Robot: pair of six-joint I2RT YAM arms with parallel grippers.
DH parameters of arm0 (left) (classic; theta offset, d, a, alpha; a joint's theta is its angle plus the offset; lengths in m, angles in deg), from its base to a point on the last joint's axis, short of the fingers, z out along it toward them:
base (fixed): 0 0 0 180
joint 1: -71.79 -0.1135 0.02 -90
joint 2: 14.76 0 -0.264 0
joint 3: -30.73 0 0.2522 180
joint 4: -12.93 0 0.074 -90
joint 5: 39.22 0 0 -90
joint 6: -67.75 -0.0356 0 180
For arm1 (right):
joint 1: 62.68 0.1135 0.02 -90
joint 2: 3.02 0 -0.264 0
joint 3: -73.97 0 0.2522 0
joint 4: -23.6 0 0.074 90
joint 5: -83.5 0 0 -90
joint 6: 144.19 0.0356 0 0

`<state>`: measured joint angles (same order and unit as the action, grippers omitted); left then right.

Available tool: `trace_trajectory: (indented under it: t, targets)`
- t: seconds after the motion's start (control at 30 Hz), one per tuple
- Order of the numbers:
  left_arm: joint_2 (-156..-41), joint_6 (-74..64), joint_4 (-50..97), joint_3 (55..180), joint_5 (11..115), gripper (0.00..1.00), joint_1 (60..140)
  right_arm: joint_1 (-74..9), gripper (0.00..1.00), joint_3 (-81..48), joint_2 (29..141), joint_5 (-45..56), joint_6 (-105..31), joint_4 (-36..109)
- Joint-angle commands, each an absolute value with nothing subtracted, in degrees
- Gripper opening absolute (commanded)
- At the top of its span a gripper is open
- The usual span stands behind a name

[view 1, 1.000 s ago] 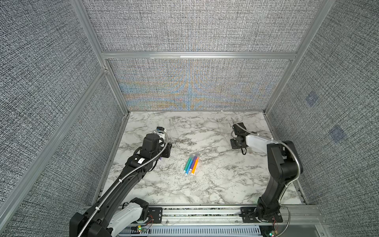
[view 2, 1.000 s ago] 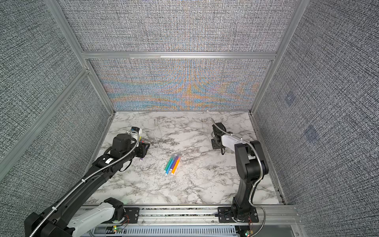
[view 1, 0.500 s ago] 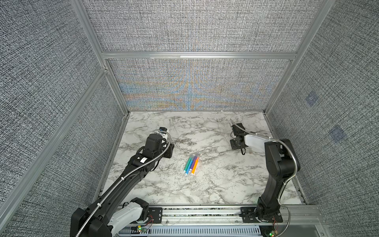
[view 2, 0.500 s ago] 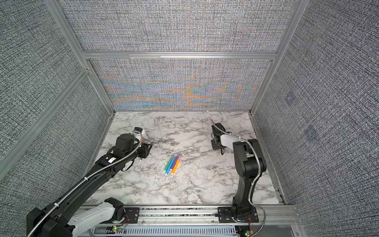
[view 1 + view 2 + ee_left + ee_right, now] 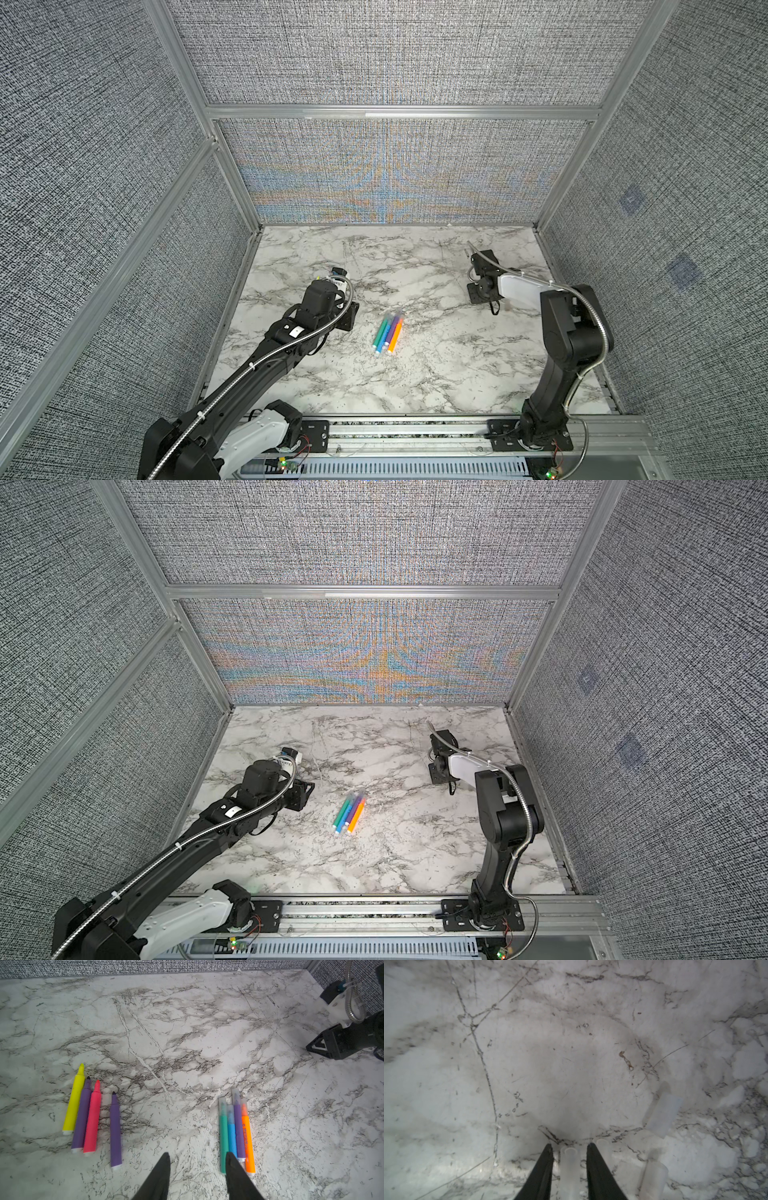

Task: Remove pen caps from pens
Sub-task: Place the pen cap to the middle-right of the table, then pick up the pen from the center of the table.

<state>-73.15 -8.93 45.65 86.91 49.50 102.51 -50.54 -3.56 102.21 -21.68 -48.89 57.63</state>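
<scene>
Enclosure floor: white marble tabletop (image 5: pixel 415 395), grey veining, scuffed. Grey woven fabric panels (image 5: pixel 395 54) stand behind the tabletop and along both its sides, held in aluminium framing (image 5: pixel 399 112). Metal rail (image 5: pixel 415 433) along its near edge. Light even.

Both arms (image 5: pixel 561 332) are black, each with a white shell (image 5: pixel 519 289), a ribbed silver hose (image 5: pixel 348 991) zip-tied alongside, and pointed black tool fingers (image 5: pixel 158 1178).
</scene>
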Motion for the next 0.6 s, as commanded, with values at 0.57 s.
trace_trajectory:
  t: [0.57]
  targets:
    - [-93.76, -3.77, 41.50, 90.69, 43.59, 0.42, 121.33, -40.50, 0.35, 6.84, 68.09, -13.08, -46.24, 54.85]
